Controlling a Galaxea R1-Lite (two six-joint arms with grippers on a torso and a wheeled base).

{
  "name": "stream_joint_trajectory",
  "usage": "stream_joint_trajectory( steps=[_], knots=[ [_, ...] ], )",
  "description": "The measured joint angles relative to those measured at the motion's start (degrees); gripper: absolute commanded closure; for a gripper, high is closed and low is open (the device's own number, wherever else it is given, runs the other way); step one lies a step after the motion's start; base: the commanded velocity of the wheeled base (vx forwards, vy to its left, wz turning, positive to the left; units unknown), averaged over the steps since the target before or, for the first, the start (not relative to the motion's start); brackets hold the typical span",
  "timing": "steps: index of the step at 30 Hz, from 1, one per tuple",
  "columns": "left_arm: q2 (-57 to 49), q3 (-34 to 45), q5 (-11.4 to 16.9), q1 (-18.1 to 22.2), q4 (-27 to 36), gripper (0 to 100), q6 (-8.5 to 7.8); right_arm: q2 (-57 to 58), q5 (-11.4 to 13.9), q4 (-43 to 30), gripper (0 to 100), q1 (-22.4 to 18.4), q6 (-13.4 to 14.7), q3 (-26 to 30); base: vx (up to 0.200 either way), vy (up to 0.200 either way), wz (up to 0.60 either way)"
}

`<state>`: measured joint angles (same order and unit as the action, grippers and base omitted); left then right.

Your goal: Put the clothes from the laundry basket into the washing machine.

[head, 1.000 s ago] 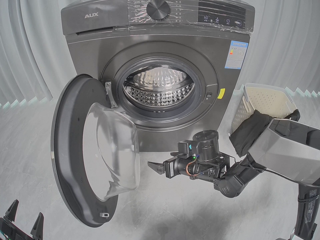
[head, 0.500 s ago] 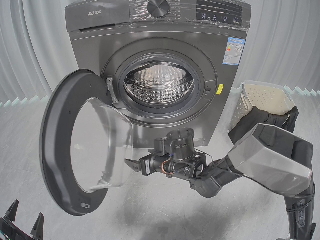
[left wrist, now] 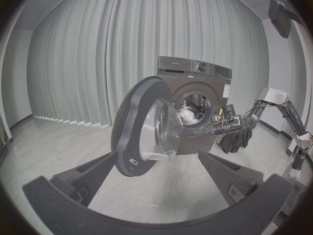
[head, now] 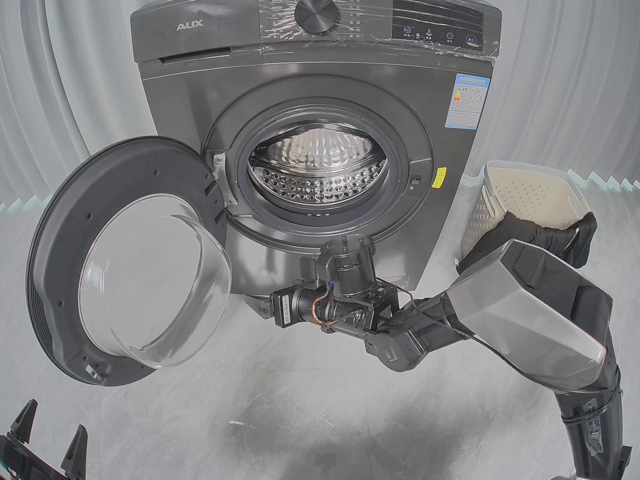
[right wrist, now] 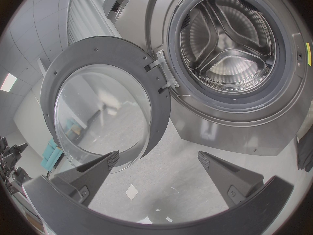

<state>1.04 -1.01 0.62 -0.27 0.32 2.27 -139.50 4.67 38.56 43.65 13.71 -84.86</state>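
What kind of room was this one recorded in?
Most likely a staged test room or lab, not a home laundry: the washing machine stands free on a bare grey floor, pleated curtains line the walls, and plastic film covers its control panel.

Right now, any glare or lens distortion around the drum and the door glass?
Head view: bright highlights on the drum, door glass see-through with a light sheen. Right wrist view: the glass mirrors the room, drum ribs shine. Left wrist view: strong fisheye, the curtain bends, dark corners.
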Motion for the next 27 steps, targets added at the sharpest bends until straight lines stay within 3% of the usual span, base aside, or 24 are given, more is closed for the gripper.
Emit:
stream_joint_trajectory(
  steps=[6,10,15,27],
  knots=[
    [-0.02,0.00,0.00,0.00,0.01,0,0.00,-0.74,-1.72,-0.62,0,-0.99,-0.12,-0.45,0.000,0.000,0.00],
    [-0.02,0.00,0.00,0.00,0.00,0,0.00,1.55,-2.71,-0.57,0,-2.50,-0.41,2.95,0.000,0.000,0.00],
    [0.00,0.00,0.00,0.00,0.00,0,0.00,7.36,-3.15,-0.22,0,-4.29,-1.54,10.52,0.000,0.000,0.00],
    [-0.02,0.00,0.00,0.00,0.00,0,-0.02,31.91,-4.64,0.99,0,-8.62,-3.51,36.18,0.000,0.000,0.00]
  ],
)
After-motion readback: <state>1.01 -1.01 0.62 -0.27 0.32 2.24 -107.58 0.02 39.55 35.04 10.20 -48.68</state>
